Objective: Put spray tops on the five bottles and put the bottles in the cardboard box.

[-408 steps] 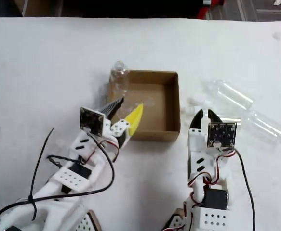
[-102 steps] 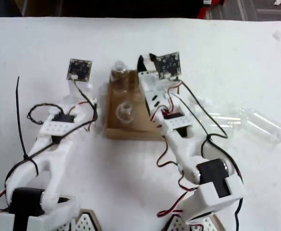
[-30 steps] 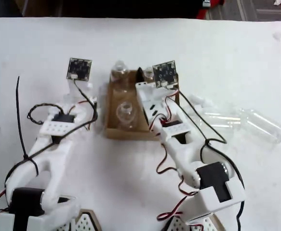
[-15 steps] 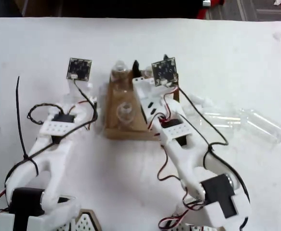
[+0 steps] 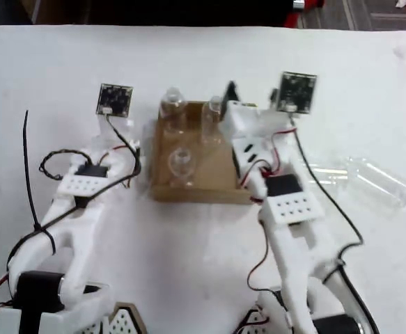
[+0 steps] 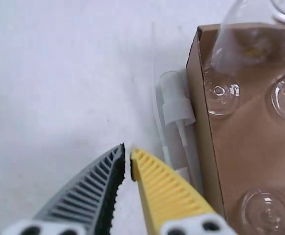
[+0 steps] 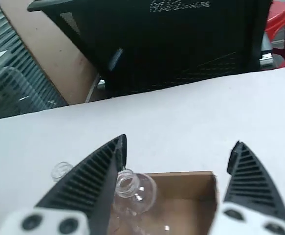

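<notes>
Your left gripper (image 6: 127,155) – jaws pinched almost together, only a sliver of gap, nothing in them. It sits low over the table (image 5: 63,62), just outside the left wall of the cardboard box (image 5: 196,192). A spray top (image 6: 175,104) lies flat on the table just beside that wall, between the box and the gripper tips, with its thin stem running back toward the tips.

Your right gripper (image 7: 179,147) – spread wide, empty. It hangs over the far rim of the box, toward the far right corner, close beside the back-right bottle (image 5: 212,120).

You've got three bottles standing upright in the box, necks open: the back-left bottle (image 5: 173,111), the back-right one, and the front bottle (image 5: 180,163), which is nearer the arms on the left side.

Two more lie on their sides on the table, right of the box and beyond the right arm. The inner loose bottle (image 5: 321,174) is near the arm and the outer loose bottle (image 5: 380,182) is farther out. Both are well apart from the box.
</notes>
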`<state>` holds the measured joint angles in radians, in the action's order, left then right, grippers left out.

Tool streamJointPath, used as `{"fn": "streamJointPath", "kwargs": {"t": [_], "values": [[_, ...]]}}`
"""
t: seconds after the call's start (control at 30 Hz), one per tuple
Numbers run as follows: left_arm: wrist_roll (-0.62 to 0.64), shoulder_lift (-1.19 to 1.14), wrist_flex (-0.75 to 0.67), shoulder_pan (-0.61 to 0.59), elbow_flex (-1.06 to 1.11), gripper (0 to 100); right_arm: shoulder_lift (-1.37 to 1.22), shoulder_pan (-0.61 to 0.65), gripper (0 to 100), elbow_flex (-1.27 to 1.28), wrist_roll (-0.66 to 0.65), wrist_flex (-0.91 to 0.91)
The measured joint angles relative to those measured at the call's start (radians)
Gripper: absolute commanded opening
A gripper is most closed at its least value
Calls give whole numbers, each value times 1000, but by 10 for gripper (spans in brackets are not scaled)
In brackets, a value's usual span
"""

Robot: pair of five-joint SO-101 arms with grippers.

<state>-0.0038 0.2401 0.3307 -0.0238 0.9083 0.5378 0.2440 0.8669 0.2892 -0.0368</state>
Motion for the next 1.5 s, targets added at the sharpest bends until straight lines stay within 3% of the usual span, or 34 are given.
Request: {"fn": "streamJointPath", "kwargs": {"t": [0.2,0.33,0.5,0.73,1.03,1.27,1.5], "values": [[0,0,0,0,0,24,55,-186,300,-87,2,-295],[0,0,0,0,0,24,0,-334,205,-308,-46,-582],[0,0,0,0,0,24,-176,-448,64,-628,-295,-904],[0,0,-2,0,0,24,-405,-474,74,-838,-726,-1211],[0,0,-2,0,0,24,-436,-474,73,-842,-861,-1260],[0,0,-2,0,0,24,-440,-370,74,-769,-1083,-1330],[0,0,-2,0,0,24,-440,-319,75,-606,-1214,-1238]]}}
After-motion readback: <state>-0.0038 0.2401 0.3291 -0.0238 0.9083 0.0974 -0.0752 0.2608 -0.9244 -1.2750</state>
